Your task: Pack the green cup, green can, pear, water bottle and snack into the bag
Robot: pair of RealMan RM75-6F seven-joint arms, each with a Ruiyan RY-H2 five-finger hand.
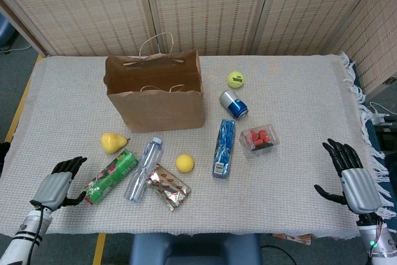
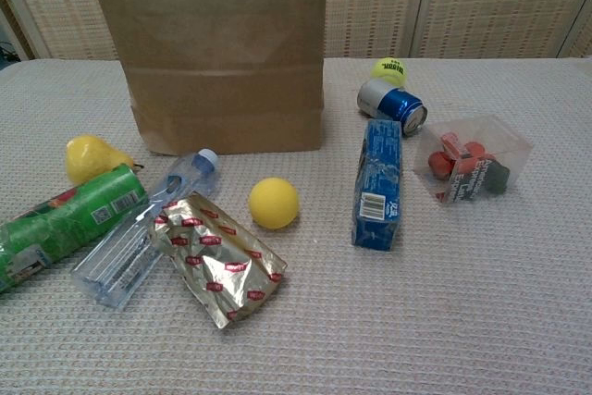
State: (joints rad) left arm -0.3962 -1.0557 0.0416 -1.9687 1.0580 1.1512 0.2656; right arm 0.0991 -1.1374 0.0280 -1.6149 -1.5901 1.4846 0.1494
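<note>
The left hand (image 1: 54, 186), fingers spread and empty, sits at lower left beside the green can (image 1: 111, 177) (lying left of centre on the tabletop (image 1: 298, 116)). Grasping it seems next; the bag (image 1: 155, 94) stands upper centre.

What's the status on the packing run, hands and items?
Left hand open, empty, beside the green can. Right hand open at the table's right edge. Pear, water bottle, snack lying outside the bag. Nothing blocking.
</note>
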